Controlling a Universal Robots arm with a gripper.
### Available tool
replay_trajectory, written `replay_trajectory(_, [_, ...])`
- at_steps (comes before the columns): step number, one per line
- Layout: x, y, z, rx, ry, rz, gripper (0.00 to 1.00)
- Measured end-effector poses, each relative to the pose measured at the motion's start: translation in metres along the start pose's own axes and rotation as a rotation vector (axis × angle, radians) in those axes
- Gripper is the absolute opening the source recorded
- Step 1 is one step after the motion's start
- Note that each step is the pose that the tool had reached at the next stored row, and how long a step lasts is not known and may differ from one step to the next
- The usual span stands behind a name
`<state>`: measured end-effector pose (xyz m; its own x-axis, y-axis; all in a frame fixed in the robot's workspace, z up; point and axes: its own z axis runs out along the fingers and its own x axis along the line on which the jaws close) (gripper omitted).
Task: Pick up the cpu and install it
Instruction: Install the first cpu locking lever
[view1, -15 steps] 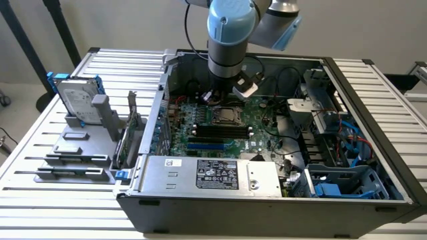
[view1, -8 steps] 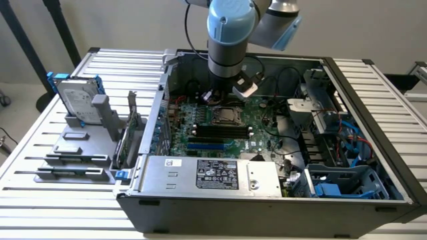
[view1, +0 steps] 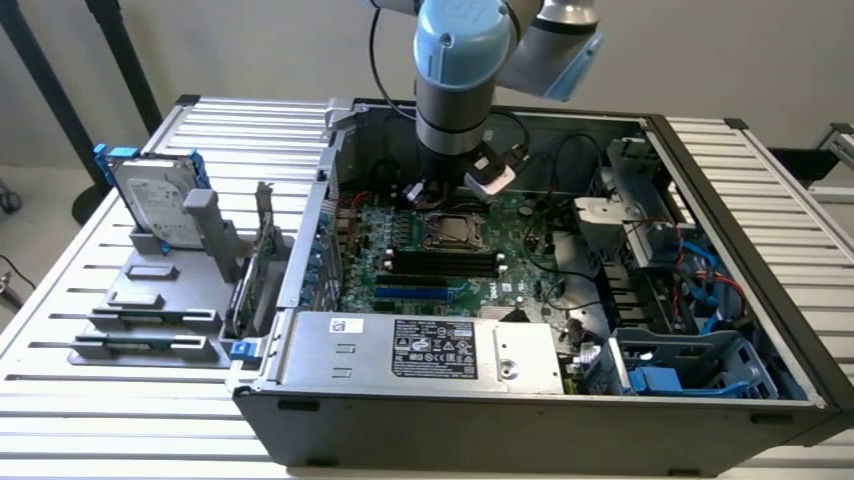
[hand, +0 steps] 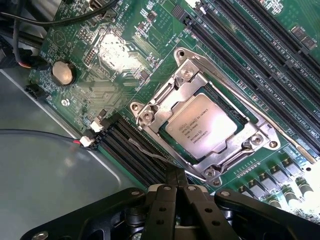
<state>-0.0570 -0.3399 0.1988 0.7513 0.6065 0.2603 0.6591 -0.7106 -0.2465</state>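
My arm (view1: 461, 80) comes down almost straight from the top of the exterior view into the open computer case (view1: 534, 425). The wrist is turned downward so that I face the green motherboard (view1: 400, 272).

My gripper (hand: 175, 176) hangs low over the board. Its two black fingers (hand: 162, 200) are pressed flat together with no gap between them, and they have hold of nothing. In the exterior view the gripper (view1: 441, 192) sits just above the middle of the board, toward the back wall of the case.

The cpu (hand: 205, 126) lies flat in its socket, shiny grey top up, inside the silver socket frame (hand: 186, 74). My fingertips stand just beside that frame's edge, apart from the chip, not touching it. Whether the frame is latched down over the chip I cannot tell. In the exterior view the cpu (view1: 454, 230) shows just below my gripper.

The long black memory slots (hand: 250, 50) run past the socket's far side. Outside the case, on the exterior view's left, a hard drive (view1: 150, 195) stands upright in a blue bracket on the slatted table (view1: 54, 320).
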Motion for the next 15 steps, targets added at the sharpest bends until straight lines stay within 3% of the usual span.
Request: replay_trajectory(15, [-0.0022, -0.0033, 0.0004, 0.0011, -0.0011, 0.0, 0.11])
